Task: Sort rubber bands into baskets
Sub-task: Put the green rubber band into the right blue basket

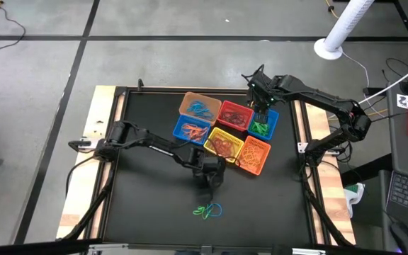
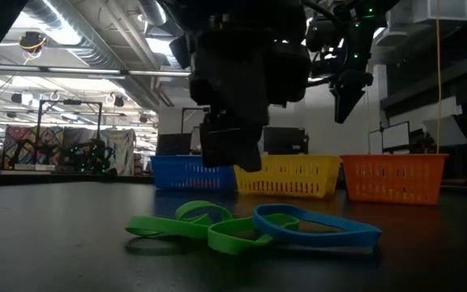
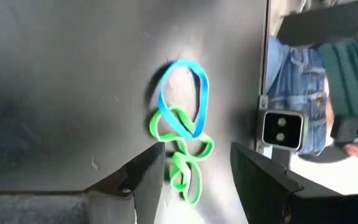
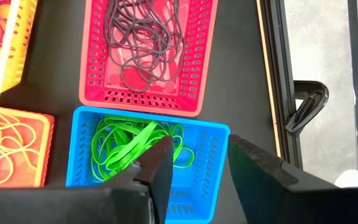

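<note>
A small tangle of loose bands (image 1: 208, 210) lies on the black mat (image 1: 147, 191) near its front edge, well apart from the baskets. It is one blue loop (image 3: 185, 93) overlapping a few green loops (image 3: 185, 158); in the low view they lie flat, thin and ribbon-like, the blue one (image 2: 314, 227) resting partly on the green ones (image 2: 193, 223).

The left gripper (image 3: 194, 168) hangs just above this tangle with its fingers spread and nothing between them; the green loops show in the gap.

The six baskets sit touching in a cluster at the back of the mat. The tan basket (image 1: 199, 106) holds blue bands. The red basket (image 4: 148, 50) holds dark red bands piled in loose curls. A blue basket (image 4: 151, 158) at the right end of the cluster holds bright green bands. The other blue basket (image 1: 190, 129) holds orange-looking bands. The yellow basket (image 1: 222, 143) holds reddish bands, and the orange basket (image 1: 255, 155) holds pale yellow ones.

The right gripper (image 4: 194, 162) hovers over the blue basket of green bands, fingers spread and empty.

Beyond the table's front edge, the left wrist view shows a person in jeans (image 3: 297, 99) and a dark green top.
</note>
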